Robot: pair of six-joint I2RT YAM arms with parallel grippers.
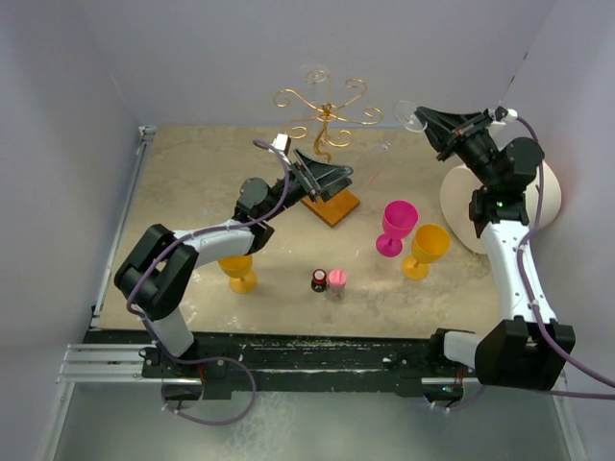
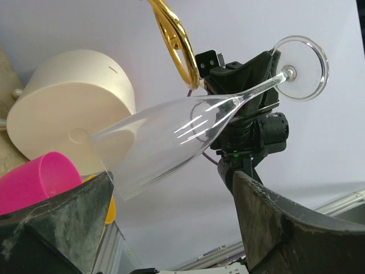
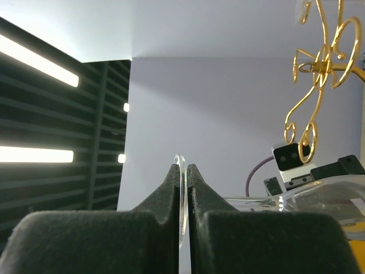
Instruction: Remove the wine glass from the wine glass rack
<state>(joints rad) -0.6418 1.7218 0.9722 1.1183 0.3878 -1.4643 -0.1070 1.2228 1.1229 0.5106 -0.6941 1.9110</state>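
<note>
Goblets: 2 yellow (image 1: pixel 238 271) (image 1: pixel 426 246), 1 pink (image 1: pixel 397 223) | right tool (image 3: pixel 181 171) clamped on wine glass (image 2: pixel 171 145) | left tool (image 2: pixel 174 178) apart

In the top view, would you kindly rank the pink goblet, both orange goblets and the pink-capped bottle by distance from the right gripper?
From the right gripper, holding the wine glass:
1. pink goblet, right of centre
2. right orange goblet, beside the pink one
3. pink-capped bottle, centre front
4. left orange goblet, left of centre
</note>
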